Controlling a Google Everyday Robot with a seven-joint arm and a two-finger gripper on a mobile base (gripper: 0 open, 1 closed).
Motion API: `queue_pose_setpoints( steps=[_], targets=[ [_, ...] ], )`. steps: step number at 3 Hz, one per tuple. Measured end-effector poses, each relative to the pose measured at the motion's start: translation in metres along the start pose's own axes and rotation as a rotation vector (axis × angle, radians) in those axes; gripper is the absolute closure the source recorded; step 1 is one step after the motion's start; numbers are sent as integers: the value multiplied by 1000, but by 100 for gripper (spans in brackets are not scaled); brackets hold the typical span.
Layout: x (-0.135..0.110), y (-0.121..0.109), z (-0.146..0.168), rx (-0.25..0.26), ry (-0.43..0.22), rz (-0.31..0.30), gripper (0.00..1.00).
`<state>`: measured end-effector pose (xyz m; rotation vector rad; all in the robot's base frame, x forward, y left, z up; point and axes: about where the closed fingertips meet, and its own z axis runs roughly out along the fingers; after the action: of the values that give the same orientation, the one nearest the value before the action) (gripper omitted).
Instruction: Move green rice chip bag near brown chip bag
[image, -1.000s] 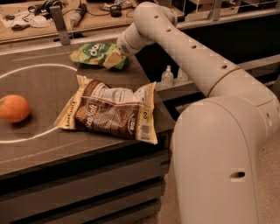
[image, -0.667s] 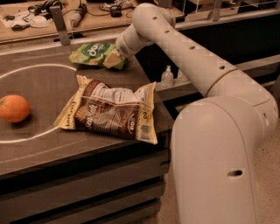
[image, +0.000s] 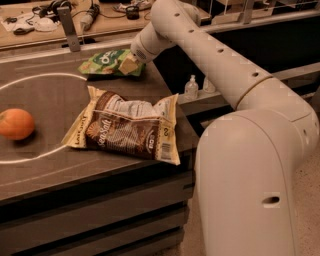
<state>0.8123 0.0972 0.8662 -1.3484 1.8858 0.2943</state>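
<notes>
The green rice chip bag lies at the far edge of the dark counter, its right end lifted a little. My gripper is at that right end, reaching in from the right on the long white arm. The brown chip bag with "Sea Salt" lettering lies flat in the middle of the counter, nearer the front, a short gap below the green bag.
An orange sits at the left inside a white painted ring. A small clear bottle stands on a ledge right of the counter. A metal post and cluttered desk lie behind. The robot's white body fills the right.
The gripper and the green bag's right end stay at nearly the same spot; no clear movement. The brown bag and orange have not moved.
</notes>
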Motion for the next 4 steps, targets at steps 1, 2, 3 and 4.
queue_pose_setpoints(
  steps=[1, 2, 3, 4],
  targets=[
    [-14, 6, -23, -34, -9, -54, 100],
    [-17, 12, -45, -71, -23, -73, 100],
    [-12, 23, -62, -115, -47, -60, 100],
    [-8, 38, -69, -169, -63, -76, 84]
  ],
)
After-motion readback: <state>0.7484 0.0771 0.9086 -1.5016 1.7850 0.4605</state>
